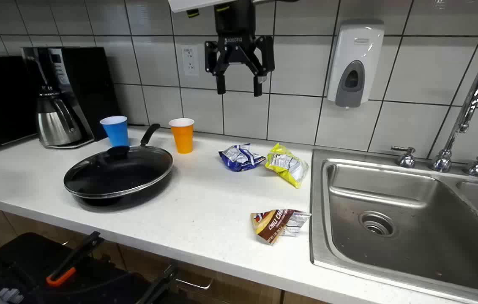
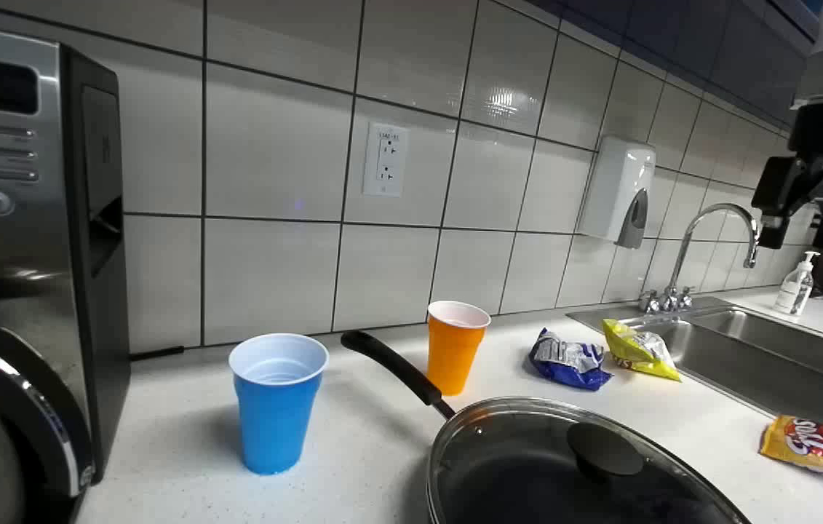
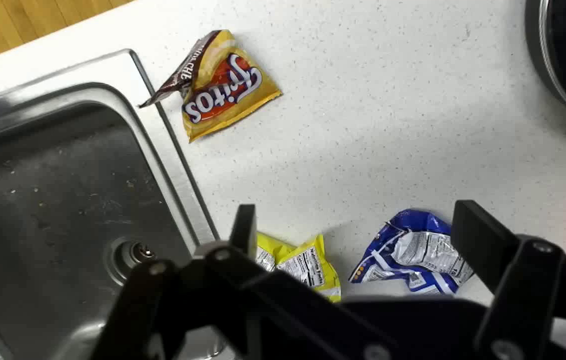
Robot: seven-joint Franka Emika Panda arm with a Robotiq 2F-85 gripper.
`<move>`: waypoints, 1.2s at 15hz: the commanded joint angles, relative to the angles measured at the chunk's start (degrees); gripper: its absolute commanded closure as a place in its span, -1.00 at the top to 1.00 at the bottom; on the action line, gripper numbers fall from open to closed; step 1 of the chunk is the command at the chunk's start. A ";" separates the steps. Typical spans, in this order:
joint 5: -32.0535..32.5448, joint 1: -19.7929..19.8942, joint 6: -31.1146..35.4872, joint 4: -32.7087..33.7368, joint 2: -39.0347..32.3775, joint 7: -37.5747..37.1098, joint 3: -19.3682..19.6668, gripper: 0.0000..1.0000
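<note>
High above the counter (image 1: 205,202), my gripper (image 1: 239,88) stands wide open with nothing between its fingers. Below it lie a crumpled blue chip bag (image 1: 239,158) and a yellow bag (image 1: 286,165), both well apart from the fingers. In the wrist view the yellow bag (image 3: 310,267) shows partly behind the left finger, and the blue bag (image 3: 413,250) reaches the right one's edge. A brown and gold Fritos bag (image 3: 225,90) rests nearer the counter's front, its corner over the sink's edge there. Both exterior views show all these bags.
A steel sink (image 1: 318,211) with a curved faucet (image 1: 467,109) adjoins the bags. To their other side stand an orange cup (image 1: 183,137), a blue cup (image 1: 116,131), a lidded black pan (image 1: 116,175) and a coffee maker (image 1: 88,84). A soap dispenser (image 1: 357,63) hangs on the tiled wall.
</note>
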State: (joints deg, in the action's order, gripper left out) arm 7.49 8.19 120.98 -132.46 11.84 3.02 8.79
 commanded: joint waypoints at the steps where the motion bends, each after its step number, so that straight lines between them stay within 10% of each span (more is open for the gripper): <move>1: -0.05 0.16 -0.11 0.08 -0.04 0.05 -0.14 1.00; 18: -8.13 -9.71 14.07 -4.06 -5.05 0.50 -8.17 1.00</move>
State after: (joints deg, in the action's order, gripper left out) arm 0.88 -0.62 133.79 -136.61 8.32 2.54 1.93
